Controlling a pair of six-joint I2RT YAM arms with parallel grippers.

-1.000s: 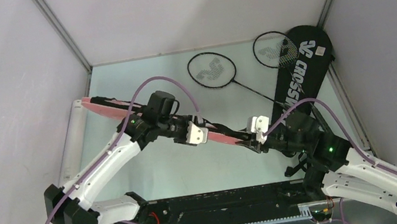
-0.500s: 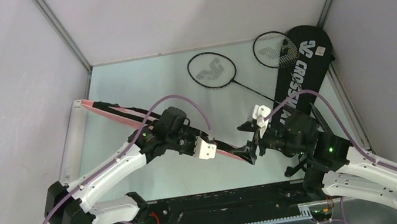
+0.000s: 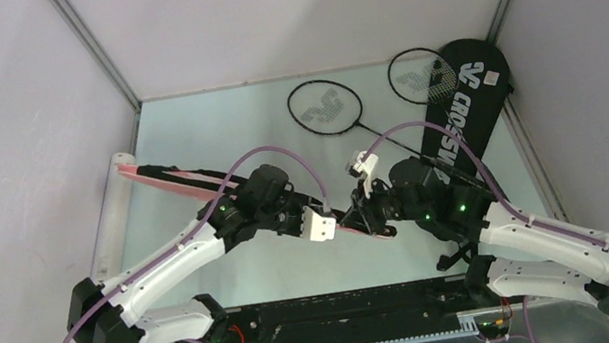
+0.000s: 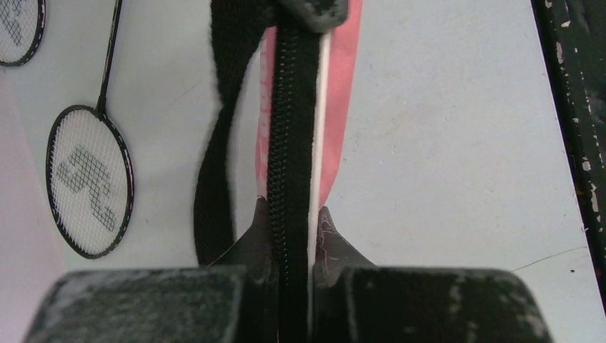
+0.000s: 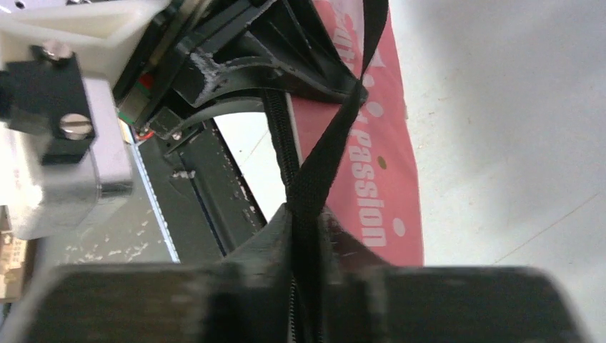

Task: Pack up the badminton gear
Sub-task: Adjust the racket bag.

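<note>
The pink bag (image 3: 179, 179) lies slanted across the table from far left to centre, lifted on its zip edge. My left gripper (image 3: 333, 223) is shut on its black zipper edge (image 4: 291, 143), with the bag's black strap (image 4: 214, 171) hanging beside it. My right gripper (image 3: 364, 215) is close by, shut on the bag's strap and zip (image 5: 309, 193); the pink panel reads "passion" (image 5: 375, 171). Two black rackets (image 3: 325, 106) (image 3: 417, 77) lie at the back. The black CROSSWAY bag (image 3: 465, 102) lies at the back right. Pink rackets, shuttlecocks and tube are out of view.
Grey walls close the table on the left, back and right. A black rail (image 3: 340, 312) with the arm bases runs along the near edge. The left gripper's white mount (image 5: 64, 143) fills the right wrist view's upper left.
My right gripper has slid left along the pink bag until it nearly meets my left gripper. My left gripper moved down with the bag, whose near end dropped lower.
</note>
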